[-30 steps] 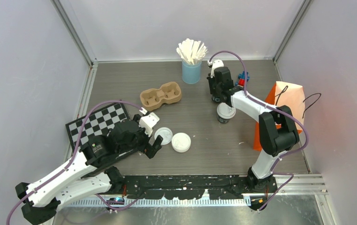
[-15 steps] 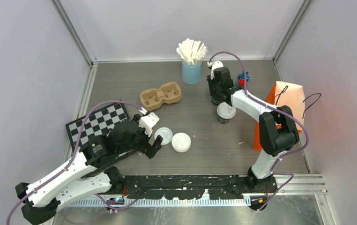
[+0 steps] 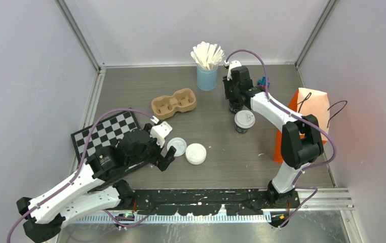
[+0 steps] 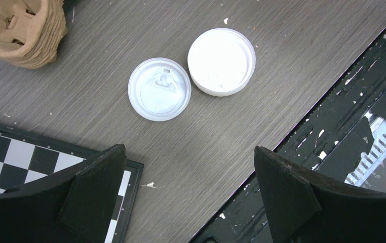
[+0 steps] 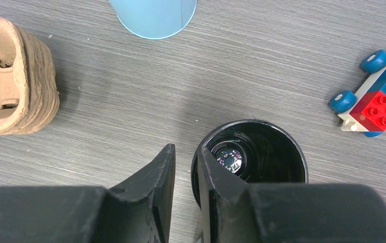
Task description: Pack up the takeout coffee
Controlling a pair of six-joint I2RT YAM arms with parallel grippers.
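Observation:
One takeout coffee cup (image 3: 244, 120), black with a white sip lid, stands right of centre. Just behind it is a second black cup (image 3: 235, 107) (image 5: 254, 152), lidless and empty. My right gripper (image 3: 234, 100) (image 5: 186, 149) hangs over that cup's left rim, one finger outside and one inside. The jaws are a little apart, and a gap shows beside the rim. Two loose white lids lie near the front: a sip lid (image 3: 177, 147) (image 4: 159, 96) and an upturned one (image 3: 196, 153) (image 4: 222, 61). My left gripper (image 3: 164, 145) (image 4: 188, 152) is wide open just short of them, holding nothing.
A brown pulp two-cup carrier (image 3: 174, 101) (image 5: 13, 76) (image 4: 21, 28) sits left of the cups. A light-blue cup of stirrers (image 3: 207, 76) (image 5: 153, 17) stands at the back. A toy brick car (image 3: 263, 82) (image 5: 373, 93), an orange paper bag (image 3: 310, 109) and a checkerboard (image 3: 107, 134) are also here.
My right gripper has loosened on the lidless cup's rim and drawn slightly toward the back, so the cup now shows in the top view. The left arm has not moved.

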